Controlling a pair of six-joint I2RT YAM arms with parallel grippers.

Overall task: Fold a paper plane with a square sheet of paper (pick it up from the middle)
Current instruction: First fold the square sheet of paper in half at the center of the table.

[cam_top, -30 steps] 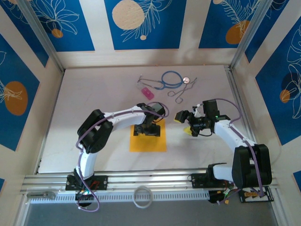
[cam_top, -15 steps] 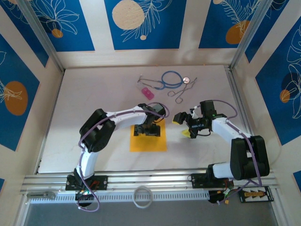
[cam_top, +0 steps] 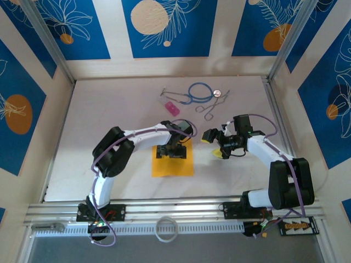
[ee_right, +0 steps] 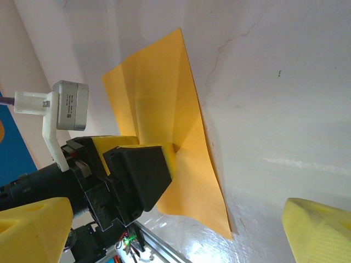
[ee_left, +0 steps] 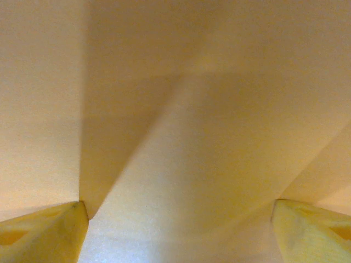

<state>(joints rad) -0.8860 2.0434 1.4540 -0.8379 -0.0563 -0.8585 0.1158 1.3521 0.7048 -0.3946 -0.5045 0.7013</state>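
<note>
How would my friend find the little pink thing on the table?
Look to the far side of the white table, where a blue-tubed stethoscope and metal scissor-handled forceps lie together. Just left of them sits the small pink rectangular block. It is the only pink, chunky thing there; its neighbours are thin loops.

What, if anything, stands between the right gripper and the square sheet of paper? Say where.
Nothing visible does. The right gripper hangs open to the right of the square sheet of paper, with bare table between them. The left gripper rests on the sheet's far part, fingers spread.
</note>
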